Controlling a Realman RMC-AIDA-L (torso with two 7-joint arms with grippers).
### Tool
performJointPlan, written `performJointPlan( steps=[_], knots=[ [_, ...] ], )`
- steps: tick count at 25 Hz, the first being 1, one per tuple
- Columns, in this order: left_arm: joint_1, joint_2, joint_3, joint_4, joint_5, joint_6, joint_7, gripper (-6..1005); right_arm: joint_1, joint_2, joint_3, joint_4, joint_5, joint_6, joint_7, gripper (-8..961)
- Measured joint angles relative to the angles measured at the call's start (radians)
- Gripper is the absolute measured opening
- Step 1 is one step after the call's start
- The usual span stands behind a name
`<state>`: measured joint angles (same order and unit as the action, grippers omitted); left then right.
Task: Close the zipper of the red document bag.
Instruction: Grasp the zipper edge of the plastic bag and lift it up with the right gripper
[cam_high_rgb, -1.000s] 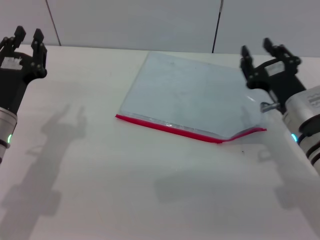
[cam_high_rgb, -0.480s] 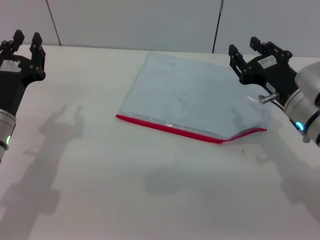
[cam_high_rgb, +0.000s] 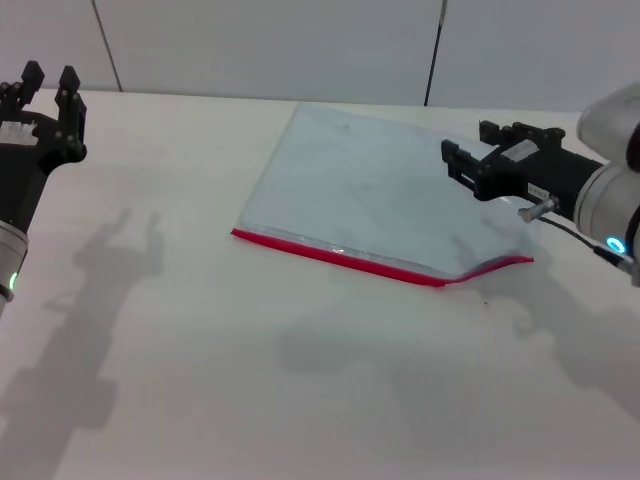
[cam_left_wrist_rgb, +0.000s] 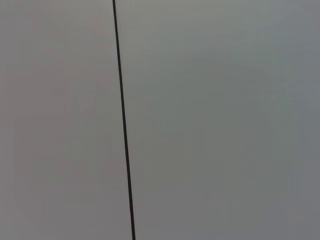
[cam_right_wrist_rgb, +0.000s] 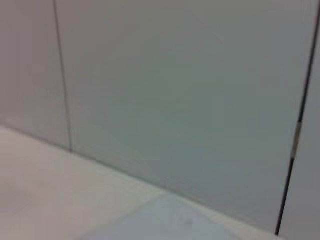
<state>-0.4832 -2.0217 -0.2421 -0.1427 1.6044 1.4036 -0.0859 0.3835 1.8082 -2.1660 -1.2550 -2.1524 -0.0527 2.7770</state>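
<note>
The red document bag (cam_high_rgb: 375, 190), a flat pale blue-grey pouch, lies on the white table (cam_high_rgb: 200, 380) at centre back. Its zipper (cam_high_rgb: 340, 255) is a red strip along the near long edge, and the strip's right end curls up a little. I cannot make out a slider. My right gripper (cam_high_rgb: 468, 142) hovers above the bag's right part, pointing left, fingers apart and empty. My left gripper (cam_high_rgb: 50, 75) stays raised at the far left, open and empty, well away from the bag. A far corner of the bag (cam_right_wrist_rgb: 175, 222) shows in the right wrist view.
A grey panelled wall (cam_high_rgb: 300, 40) with dark seams stands behind the table's back edge. The left wrist view holds only this wall (cam_left_wrist_rgb: 225, 120) and one dark seam (cam_left_wrist_rgb: 123, 120). Bare table top lies in front of the bag.
My right gripper has swung from upright to pointing left and moved leftward over the bag's right part. The left arm has drifted slightly left. The bag has not moved.
</note>
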Motion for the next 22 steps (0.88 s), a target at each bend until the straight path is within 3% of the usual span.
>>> performJointPlan(
  steps=[2, 5, 7, 10, 12, 16, 22],
  knots=[
    [0.001, 0.001, 0.0, 0.0, 0.0, 0.0, 0.0, 358, -0.007, 0.001, 0.045, -0.037, 0.0, -0.095, -0.061, 522],
    [0.002, 0.001, 0.001, 0.0, 0.0, 0.0, 0.0, 358, -0.031, 0.029, 0.161, -0.103, 0.003, -0.291, -0.221, 523],
    [0.002, 0.002, 0.001, 0.0, 0.0, 0.0, 0.0, 358, -0.049, 0.071, 0.271, -0.135, 0.004, -0.455, -0.352, 523],
    [0.001, 0.002, 0.0, 0.0, 0.0, -0.003, 0.0, 358, -0.061, 0.178, 0.494, -0.158, -0.002, -0.721, -0.562, 522],
    [-0.003, 0.001, 0.0, 0.0, 0.0, -0.012, 0.0, 357, -0.059, 0.226, 0.62, -0.159, -0.001, -0.874, -0.675, 521],
    [-0.01, 0.002, 0.003, 0.0, 0.001, -0.023, -0.001, 357, -0.024, 0.217, 0.667, -0.129, -0.04, -0.983, -0.715, 521],
    [-0.009, 0.003, 0.0, 0.0, 0.0, -0.025, -0.003, 357, 0.008, 0.223, 0.555, -0.13, -0.274, -1.007, -0.69, 519]
  ],
)
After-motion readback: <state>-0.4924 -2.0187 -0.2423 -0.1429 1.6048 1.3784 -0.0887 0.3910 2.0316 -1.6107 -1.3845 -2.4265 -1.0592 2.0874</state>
